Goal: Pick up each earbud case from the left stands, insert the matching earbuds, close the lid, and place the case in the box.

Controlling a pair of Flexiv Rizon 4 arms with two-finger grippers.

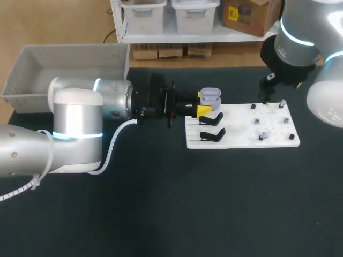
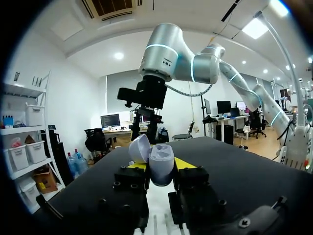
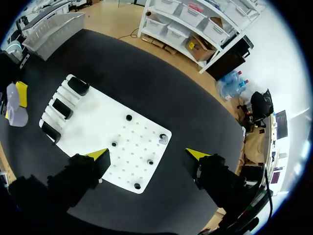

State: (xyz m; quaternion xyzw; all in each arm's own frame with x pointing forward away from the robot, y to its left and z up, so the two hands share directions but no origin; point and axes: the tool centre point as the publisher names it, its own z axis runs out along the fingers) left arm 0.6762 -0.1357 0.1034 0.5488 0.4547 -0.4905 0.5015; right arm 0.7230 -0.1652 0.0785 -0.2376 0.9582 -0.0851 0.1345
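The left gripper (image 1: 202, 103) pinches the lavender case (image 2: 161, 164) by its sides, lid open, just beside the white board (image 3: 98, 122), presenting the cavity for loading. The right gripper (image 3: 149, 155) hangs spread above the board, positioned to fetch an earbud (image 3: 164, 139).

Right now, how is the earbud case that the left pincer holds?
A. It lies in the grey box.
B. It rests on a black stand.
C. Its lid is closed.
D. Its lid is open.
D: in the left wrist view, the lavender earbud case sits clamped in the left pincer with its lid swung up and back.
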